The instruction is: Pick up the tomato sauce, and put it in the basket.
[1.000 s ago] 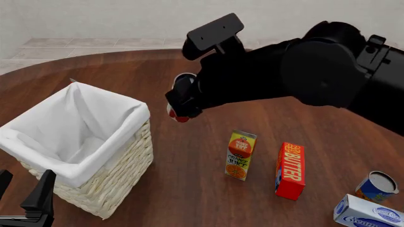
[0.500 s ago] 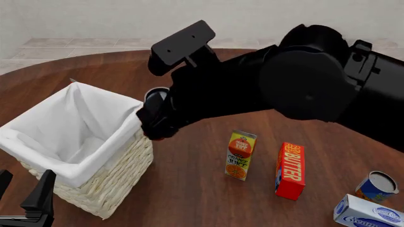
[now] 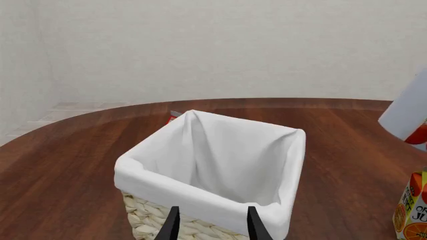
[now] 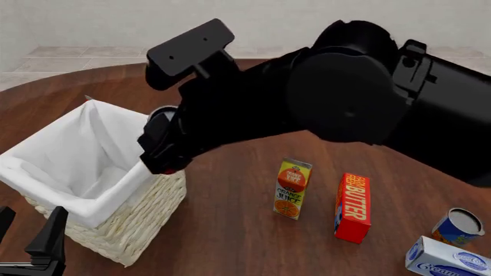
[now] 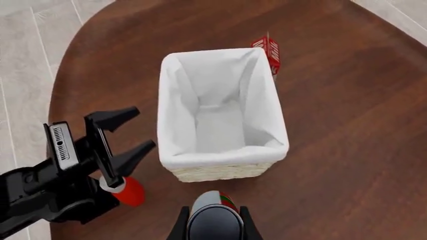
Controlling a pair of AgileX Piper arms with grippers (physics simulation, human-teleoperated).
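Observation:
The tomato sauce, a short can with a grey top and a red and green label, sits between the fingers of my right gripper, which is shut on it. In the front view my right gripper hangs over the near right rim of the basket, and only the can's grey top and a sliver of red show. The basket is pale wicker with a white liner, and nothing shows inside it. My left gripper stands open near the basket's front corner.
An orange juice carton, a red butter box, a blue-and-orange can and a cream cheese box stand to the right of the basket. A small red box lies behind the basket.
My right arm has swung left with the can, from over the middle of the table to over the basket's right rim. The left arm has not moved.

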